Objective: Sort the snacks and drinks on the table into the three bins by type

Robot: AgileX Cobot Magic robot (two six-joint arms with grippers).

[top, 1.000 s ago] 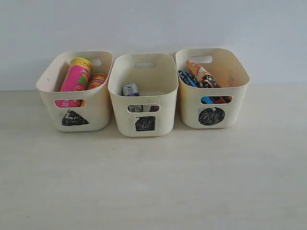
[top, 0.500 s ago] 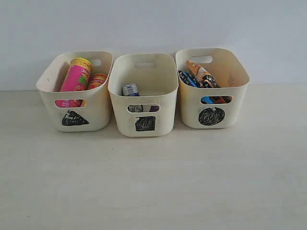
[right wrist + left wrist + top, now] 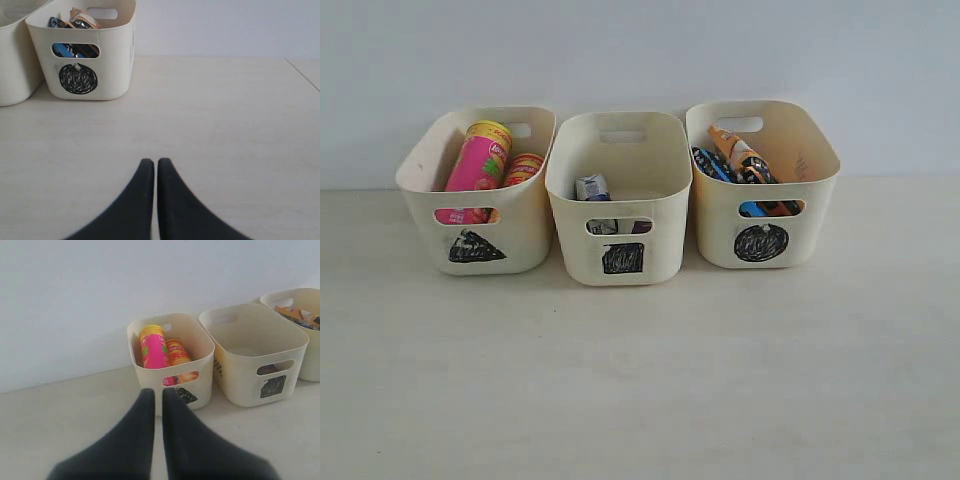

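Facing triangle bin, left end effector pinched shut, empty; right end effector likewise, near circle bin.

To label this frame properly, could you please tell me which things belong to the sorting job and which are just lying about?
Job: cream plastic triangle bin, pink-red chip tube, yellow chip tube; square bin, blue-white drink carton, dark purple drink carton; circle bin, orange crinkly bag, blue crinkly bag; beige table.
Lying about: nothing seen; only the white wall.

Setting: probably a lab test bench | Evidence: bare white wall, plain table
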